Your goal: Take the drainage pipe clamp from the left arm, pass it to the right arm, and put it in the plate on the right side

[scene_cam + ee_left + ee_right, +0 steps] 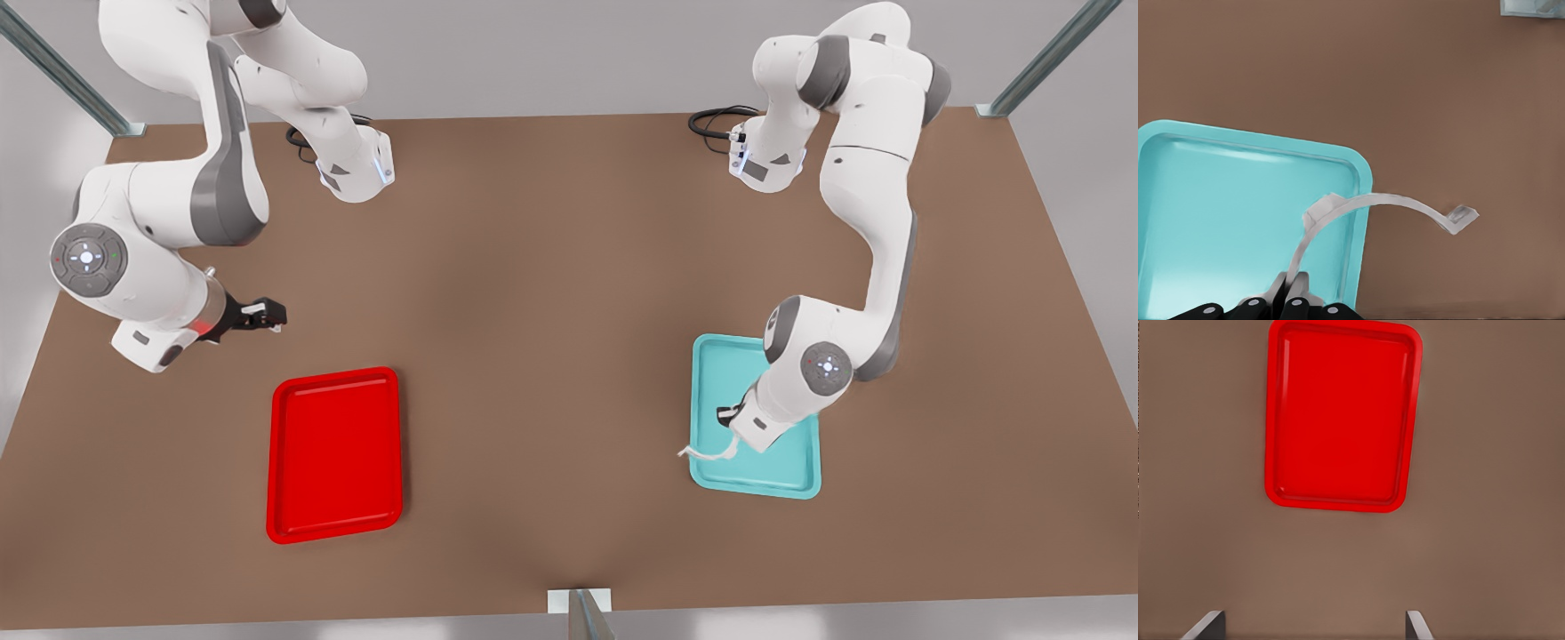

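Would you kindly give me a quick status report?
Left gripper shut on clamp at cyan tray edge. Right gripper open, waiting near red plate. Handover not yet done; table between arms bare.

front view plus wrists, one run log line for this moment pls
left gripper: shut on clamp over cyan tray | right gripper: open, waiting beyond red plate | handover: not yet
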